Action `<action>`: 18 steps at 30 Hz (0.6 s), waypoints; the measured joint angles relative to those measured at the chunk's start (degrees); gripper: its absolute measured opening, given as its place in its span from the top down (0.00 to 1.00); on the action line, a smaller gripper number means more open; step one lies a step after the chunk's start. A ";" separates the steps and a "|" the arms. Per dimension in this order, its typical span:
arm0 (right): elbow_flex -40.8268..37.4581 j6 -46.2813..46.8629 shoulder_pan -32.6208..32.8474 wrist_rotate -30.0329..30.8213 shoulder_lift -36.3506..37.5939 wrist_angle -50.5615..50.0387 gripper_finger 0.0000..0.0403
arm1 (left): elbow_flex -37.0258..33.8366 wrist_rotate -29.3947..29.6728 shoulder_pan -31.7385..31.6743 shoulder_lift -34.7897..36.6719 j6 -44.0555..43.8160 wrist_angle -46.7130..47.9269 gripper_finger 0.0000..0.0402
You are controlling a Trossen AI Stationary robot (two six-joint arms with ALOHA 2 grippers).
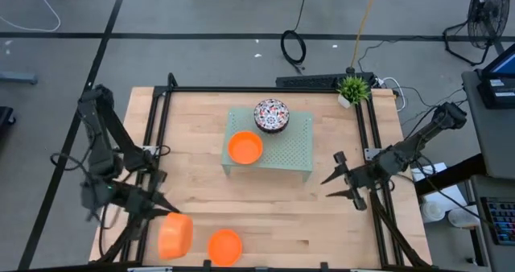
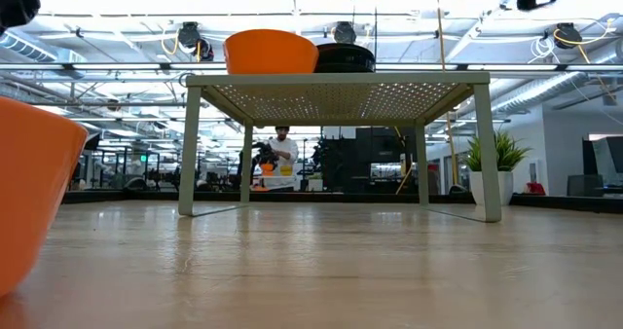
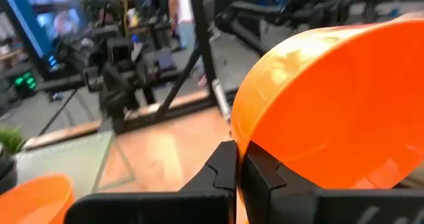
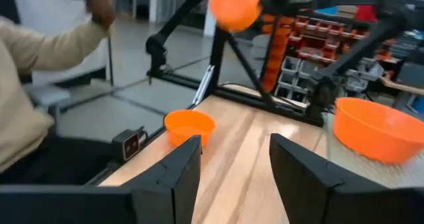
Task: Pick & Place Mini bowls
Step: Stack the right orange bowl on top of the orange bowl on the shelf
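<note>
Three plain orange mini bowls show. My left gripper [image 1: 163, 210] is shut on one of them [image 1: 175, 234] near the table's near left corner, and the right wrist view shows this bowl [image 4: 235, 5] high above the table. A second orange bowl [image 1: 225, 246] stands on the table near the near edge. The third [image 1: 245, 147] stands on the pale green rack [image 1: 294, 155], beside a floral bowl [image 1: 271, 115] at the rack's far side. My right gripper [image 1: 342, 185] hangs open over the table, right of the rack. Other bowls are not in view. My left gripper pinches the orange bowl at its rim [image 3: 246, 139], the wall passing between the two shut fingers [image 3: 222, 171]. The fingers come roughly level from the table's left. The bowl [image 3: 331, 98] is lifted clear of the table and tipped onto its side.
The rack stands on legs mid-table, with open room beneath it [image 2: 331, 173]. A small potted plant [image 1: 352, 88] sits at the far right corner. A black frame [image 1: 265, 89] edges the table. A person's sleeve [image 4: 26, 71] shows beyond the table's near side.
</note>
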State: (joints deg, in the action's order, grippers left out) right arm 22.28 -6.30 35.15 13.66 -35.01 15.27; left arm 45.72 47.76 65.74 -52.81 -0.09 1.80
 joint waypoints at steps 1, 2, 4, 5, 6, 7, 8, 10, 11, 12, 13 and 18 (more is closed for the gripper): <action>-1.14 0.97 -0.52 -0.01 1.85 0.24 0.59 | -0.34 -0.33 -0.59 -0.45 -0.24 0.04 0.99; -2.34 2.06 -0.99 -0.01 3.62 0.42 0.59 | -0.52 -1.14 -1.20 -0.93 -0.24 -0.08 0.99; -4.76 3.73 -1.79 0.01 7.05 0.42 0.59 | -0.53 -4.00 -2.57 -2.22 0.20 -1.90 0.99; -5.92 4.23 -2.00 0.03 8.81 0.40 0.59 | -0.53 -5.29 -3.23 -3.04 0.62 -3.13 0.99; -7.02 4.32 -2.21 0.01 10.44 0.32 0.59 | -0.53 -5.93 -3.86 -4.12 1.18 -4.29 0.99; -8.05 4.23 -2.42 0.04 12.03 0.31 0.59 | -0.53 -6.25 -4.26 -5.37 2.24 -5.63 0.99; -8.99 3.92 -2.58 0.38 13.44 0.69 0.59 | -0.53 -6.32 -4.56 -6.84 3.90 -6.97 0.99; -10.91 3.88 -2.68 2.55 15.81 2.01 0.60 | -0.53 -6.37 -4.96 -10.11 8.41 -11.19 0.99; -11.87 4.00 -2.68 4.10 16.69 3.19 0.60 | -0.53 -6.47 -5.06 -11.82 10.91 -13.72 0.99; -12.85 4.08 -2.70 5.40 17.25 4.53 0.60 | -0.53 -6.57 -5.07 -13.59 13.31 -16.53 0.99; -13.99 3.97 -2.70 6.75 17.67 5.94 0.60 | -0.53 -6.36 -5.07 -15.38 15.71 -19.58 0.99; -19.73 3.72 -2.72 8.81 17.96 13.17 0.59 | -0.51 -6.38 -5.07 -22.15 26.49 -28.85 0.99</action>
State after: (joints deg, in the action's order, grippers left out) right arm 2.54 -2.58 32.42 22.47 -17.06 28.44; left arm 45.21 41.38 60.66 -74.96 26.40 -27.05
